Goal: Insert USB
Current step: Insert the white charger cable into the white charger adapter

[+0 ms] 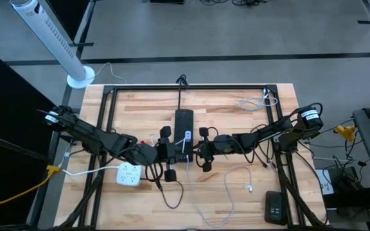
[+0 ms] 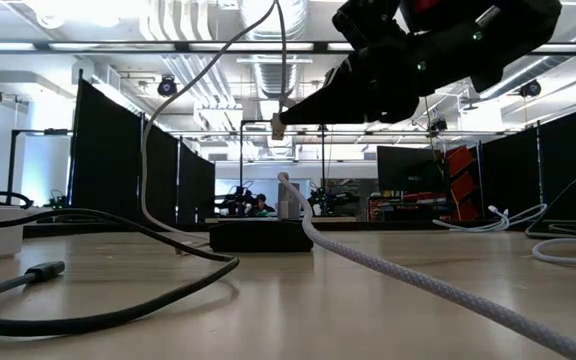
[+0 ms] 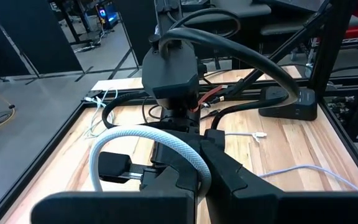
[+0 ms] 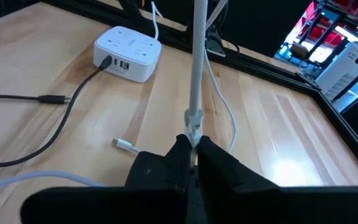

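Observation:
A white braided USB cable [image 1: 186, 146] is held between both grippers above the middle of the table. My left gripper [image 1: 172, 153] is shut on it from the left, and my right gripper [image 1: 200, 151] is shut on its plug end from the right. A black power strip [image 1: 184, 119] lies flat just beyond them toward the far edge, also visible in the low view as the power strip [image 2: 258, 236]. A white charging hub [image 1: 128, 174] sits on the table to the near left, with a black cable plugged into its side [image 4: 107, 62]. My left gripper has the white braided cable [image 3: 188, 158] pinched between its two fingers, which lie across it. The cable loops out to one side of the fingers [image 3: 104, 149] and is lifted off the table there. My right gripper pinches the cable's plug end, at the stiff collar [image 4: 194, 121], between its two fingertips. The cable runs straight on beyond the fingers. In the low view a short plug tip [image 2: 278, 126] sticks out of the fingers, well above the table.
A second white cable [image 1: 236, 186] lies slack on the near right, its loose plug [image 4: 124, 144] flat on the wood. A black box [image 1: 275, 206] sits near the front right corner. A coiled white cable [image 1: 255, 102] lies at the far right. Black frame bars border the table.

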Controlling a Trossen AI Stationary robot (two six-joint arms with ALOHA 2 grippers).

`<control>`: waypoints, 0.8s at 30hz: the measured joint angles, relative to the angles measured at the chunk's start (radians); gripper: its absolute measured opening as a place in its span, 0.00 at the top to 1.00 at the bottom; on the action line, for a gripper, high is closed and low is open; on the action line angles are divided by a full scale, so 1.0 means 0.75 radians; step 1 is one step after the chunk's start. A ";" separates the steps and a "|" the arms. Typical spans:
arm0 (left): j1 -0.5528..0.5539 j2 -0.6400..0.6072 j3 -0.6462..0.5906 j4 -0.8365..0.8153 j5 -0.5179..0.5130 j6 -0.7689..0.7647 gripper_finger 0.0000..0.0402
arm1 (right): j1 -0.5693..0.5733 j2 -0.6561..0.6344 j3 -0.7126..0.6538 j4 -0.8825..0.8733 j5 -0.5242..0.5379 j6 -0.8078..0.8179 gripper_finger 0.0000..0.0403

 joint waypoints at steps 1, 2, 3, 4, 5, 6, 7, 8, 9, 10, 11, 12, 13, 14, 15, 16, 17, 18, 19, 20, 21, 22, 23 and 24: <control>0.001 0.000 0.000 0.001 -0.001 0.001 1.00 | 0.001 0.000 0.000 0.000 -0.009 0.002 0.99; 0.001 0.000 0.000 0.000 -0.010 0.002 1.00 | 0.001 0.000 0.000 0.000 -0.028 0.007 0.99; 0.001 0.000 0.000 -0.003 -0.024 0.004 0.99 | 0.001 0.000 0.000 0.000 -0.049 0.013 1.00; 0.002 0.000 0.000 -0.024 -0.017 0.017 0.98 | 0.001 0.000 0.000 0.002 -0.079 0.023 1.00; 0.012 0.000 0.000 -0.059 0.000 0.029 0.97 | -0.001 0.000 -0.001 0.007 -0.107 0.036 1.00; 0.022 0.000 0.000 -0.094 0.003 0.029 0.96 | -0.003 0.000 -0.001 0.012 -0.136 0.046 1.00; 0.037 0.000 0.000 -0.124 -0.004 0.022 0.95 | -0.005 0.000 -0.001 0.013 -0.158 0.058 1.00; 0.056 0.000 0.000 -0.151 -0.035 0.018 0.93 | -0.007 0.000 -0.001 0.018 -0.177 0.075 1.00; 0.077 0.000 0.000 -0.175 -0.091 0.011 0.92 | -0.009 0.000 -0.001 0.024 -0.189 0.090 1.00; 0.102 -0.001 0.000 -0.198 -0.163 -0.009 0.91 | -0.010 0.000 -0.001 0.032 -0.201 0.106 1.00; 0.131 -0.002 0.000 -0.222 -0.233 -0.038 0.90 | -0.010 0.000 -0.001 0.040 -0.205 0.118 1.00; 0.165 -0.002 0.000 -0.249 -0.283 -0.070 0.89 | -0.010 0.000 -0.001 0.048 -0.206 0.134 1.00; 0.207 -0.003 0.000 -0.281 -0.304 -0.099 0.88 | -0.010 0.000 -0.001 0.054 -0.206 0.147 1.00; 0.250 -0.005 0.000 -0.316 -0.304 -0.125 0.88 | -0.010 0.000 -0.001 0.057 -0.207 0.153 1.00; 0.297 -0.007 0.000 -0.351 -0.294 -0.153 0.87 | -0.010 0.000 -0.001 0.058 -0.207 0.160 1.00; 0.344 -0.011 0.000 -0.386 -0.268 -0.180 0.86 | -0.009 0.000 -0.001 0.057 -0.208 0.170 1.00; 0.393 -0.015 0.000 -0.424 -0.230 -0.206 0.86 | -0.009 0.000 -0.001 0.055 -0.207 0.172 1.00; 0.441 -0.017 0.000 -0.460 -0.182 -0.231 0.86 | -0.009 0.000 -0.001 0.051 -0.207 0.173 1.00; 0.483 -0.017 0.000 -0.494 -0.128 -0.251 0.85 | -0.009 0.000 -0.001 0.049 -0.207 0.173 1.00; 0.516 -0.017 0.000 -0.529 -0.074 -0.267 0.85 | -0.009 0.000 -0.001 0.042 -0.207 0.173 1.00; 0.543 -0.015 -0.001 -0.557 -0.015 -0.277 0.85 | -0.011 0.000 -0.001 0.037 -0.203 0.172 1.00; 0.563 -0.013 -0.003 -0.574 0.037 -0.285 0.86 | -0.013 0.000 -0.001 0.032 -0.198 0.170 1.00; 0.574 -0.012 -0.008 -0.574 0.076 -0.289 0.87 | -0.017 0.000 -0.001 0.027 -0.197 0.170 1.00; 0.577 -0.012 -0.013 -0.574 0.095 -0.292 0.88 | -0.021 0.000 -0.001 0.025 -0.195 0.170 1.00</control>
